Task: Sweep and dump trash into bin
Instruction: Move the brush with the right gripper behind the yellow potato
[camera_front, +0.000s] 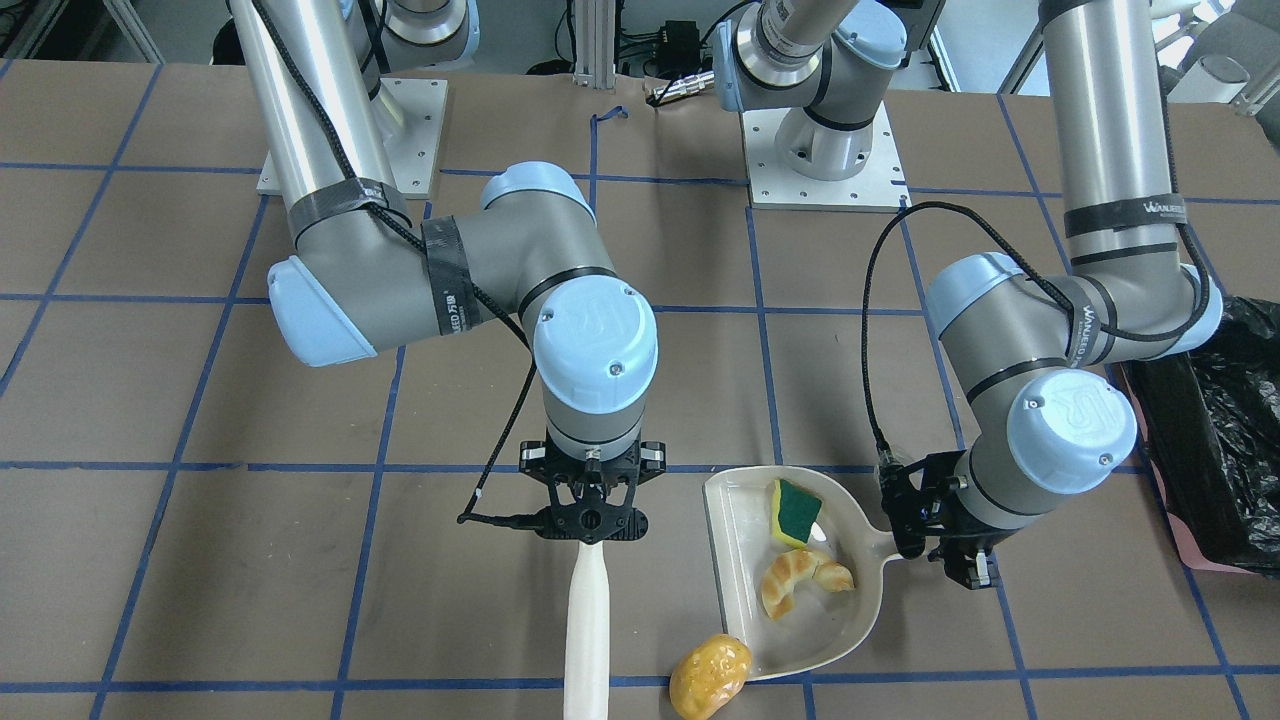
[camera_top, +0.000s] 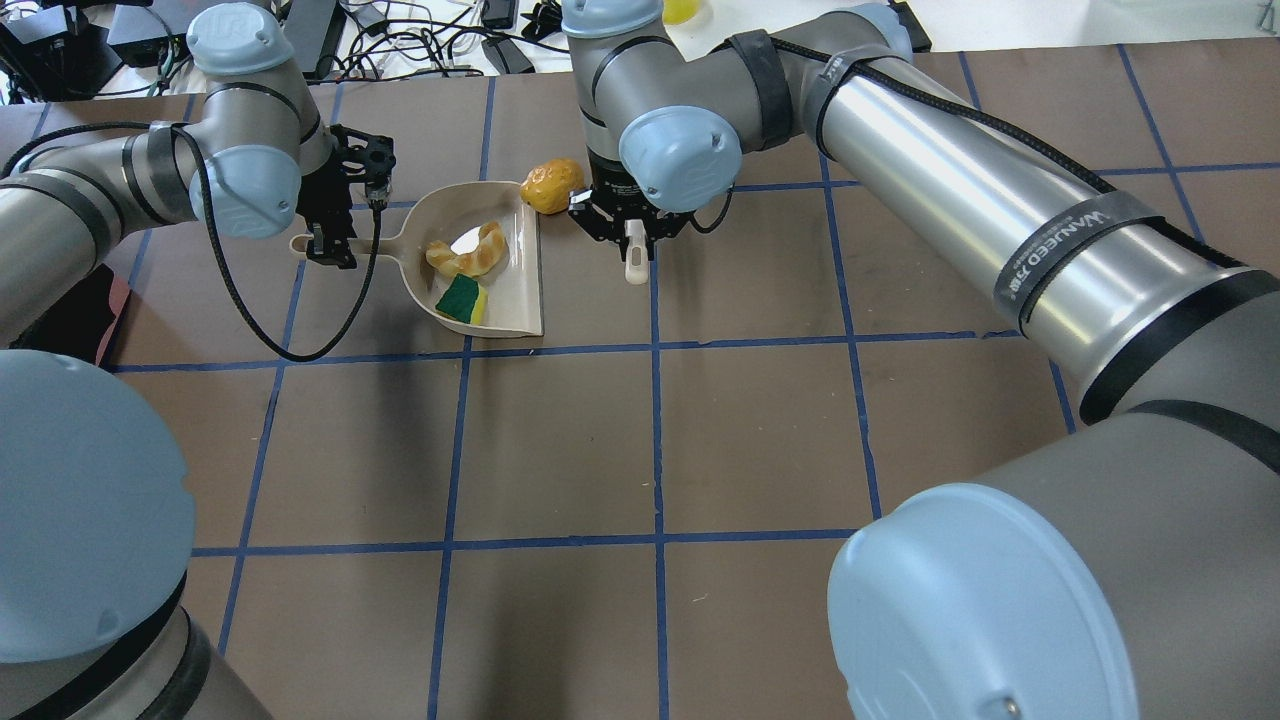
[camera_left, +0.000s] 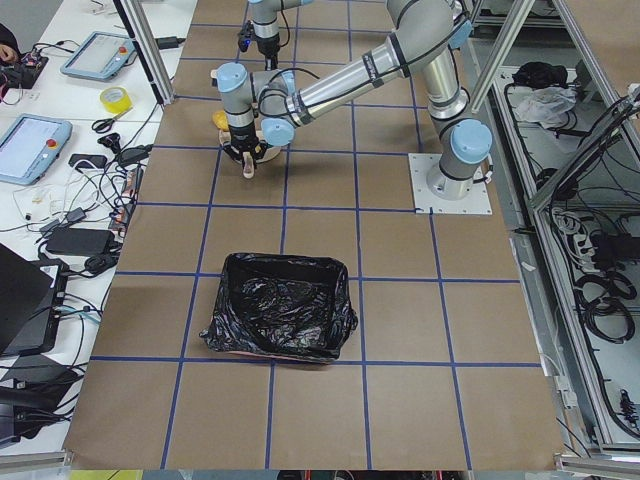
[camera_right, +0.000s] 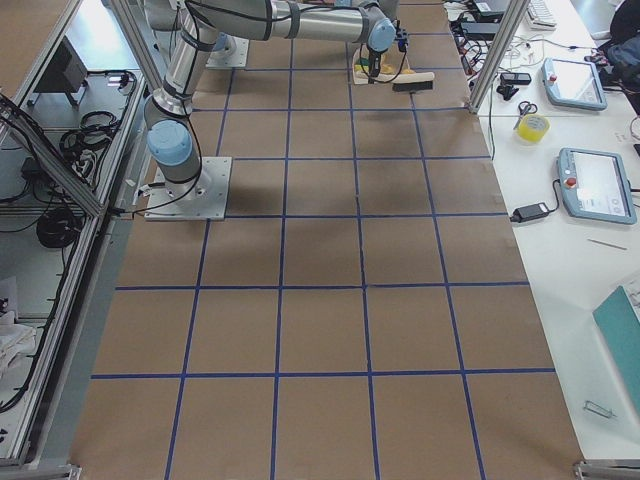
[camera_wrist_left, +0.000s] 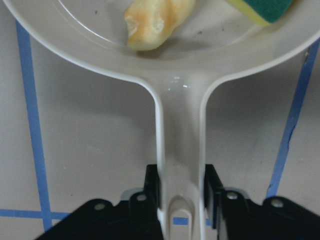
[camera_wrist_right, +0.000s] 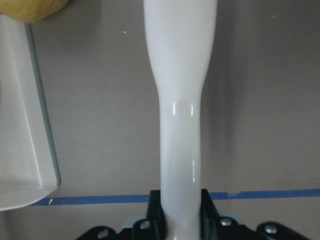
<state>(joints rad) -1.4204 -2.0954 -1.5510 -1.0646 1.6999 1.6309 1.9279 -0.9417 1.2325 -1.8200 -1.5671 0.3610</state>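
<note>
The beige dustpan (camera_front: 735, 540) lies flat on the table with the green-and-yellow sponge piece (camera_front: 795, 512) and the croissant (camera_front: 800, 580) inside it. The potato-like lump (camera_front: 710, 675) sits on the table just outside the pan's open edge, touching its corner. My left gripper (camera_front: 935, 545) is shut on the dustpan handle (camera_wrist_left: 180, 165). My right gripper (camera_front: 590, 525) is shut on the white brush handle (camera_front: 588, 620), beside the lump (camera_top: 551, 185). The black-lined bin (camera_left: 282, 318) stands apart, on my left arm's side (camera_front: 1220, 450).
The brush's head (camera_right: 412, 84) lies toward the table's far edge. Blue tape lines grid the brown table top. Both arm bases are bolted on white plates (camera_front: 825, 190). Cables and tablets lie on side benches beyond the table.
</note>
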